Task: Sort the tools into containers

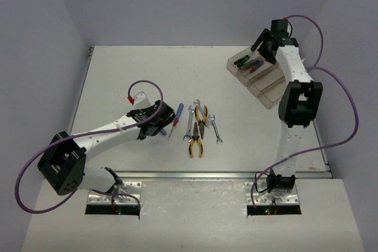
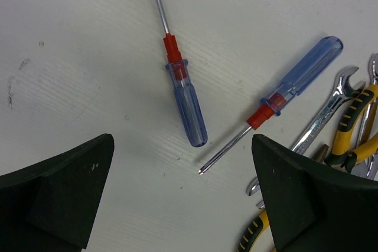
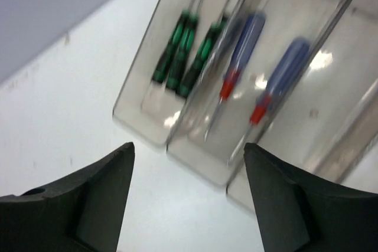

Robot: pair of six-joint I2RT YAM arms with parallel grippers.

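Two blue-and-red screwdrivers lie on the table, one (image 2: 186, 101) just ahead of my left gripper (image 2: 182, 144) and one (image 2: 295, 84) to its right. My left gripper (image 1: 156, 123) is open and empty, low over the table. Beside them lie silver wrenches (image 1: 190, 119) and two yellow-and-black pliers (image 1: 198, 131). My right gripper (image 1: 264, 45) is open and empty above the far end of the tray of bins (image 1: 269, 90). In the right wrist view the end bin (image 3: 133, 119) holds three black-and-green screwdrivers (image 3: 180, 54). The bin beside it (image 3: 207, 163) holds two blue-and-red screwdrivers (image 3: 239, 51).
Another small wrench (image 1: 215, 129) lies right of the pliers, and one (image 1: 196, 103) lies behind them. The tray's two nearer bins (image 1: 277, 95) look empty from above. A metal bracket (image 1: 139, 97) sits behind the left gripper. Walls close the table at back and sides.
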